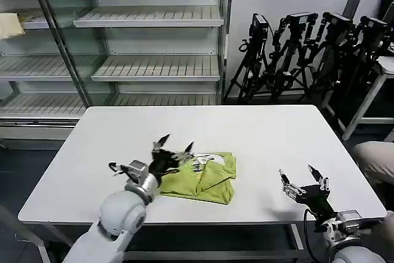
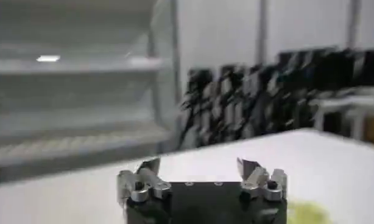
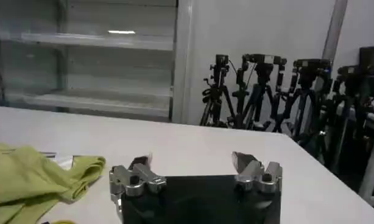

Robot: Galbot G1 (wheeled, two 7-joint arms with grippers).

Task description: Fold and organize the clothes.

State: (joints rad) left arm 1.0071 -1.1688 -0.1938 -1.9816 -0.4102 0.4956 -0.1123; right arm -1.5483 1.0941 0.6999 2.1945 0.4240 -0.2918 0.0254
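The clothes, a lime T-shirt (image 1: 206, 177), lie folded into a rough bundle on the white table (image 1: 258, 133), near its front middle. The shirt's edge also shows in the right wrist view (image 3: 28, 182) and as a green patch in the left wrist view (image 2: 306, 213). My left gripper (image 1: 174, 144) hovers open well above the shirt's left end, fingers spread with nothing between them (image 2: 199, 167). My right gripper (image 1: 297, 173) stands open over bare table near the front right corner, well clear of the shirt (image 3: 190, 161).
Empty glass-fronted shelving (image 1: 148, 47) stands behind the table on the left. Several black camera tripods (image 1: 308, 53) crowd the back right. A second white table's edge (image 1: 385, 69) shows at far right. A person's knee (image 1: 375, 158) sits at the right edge.
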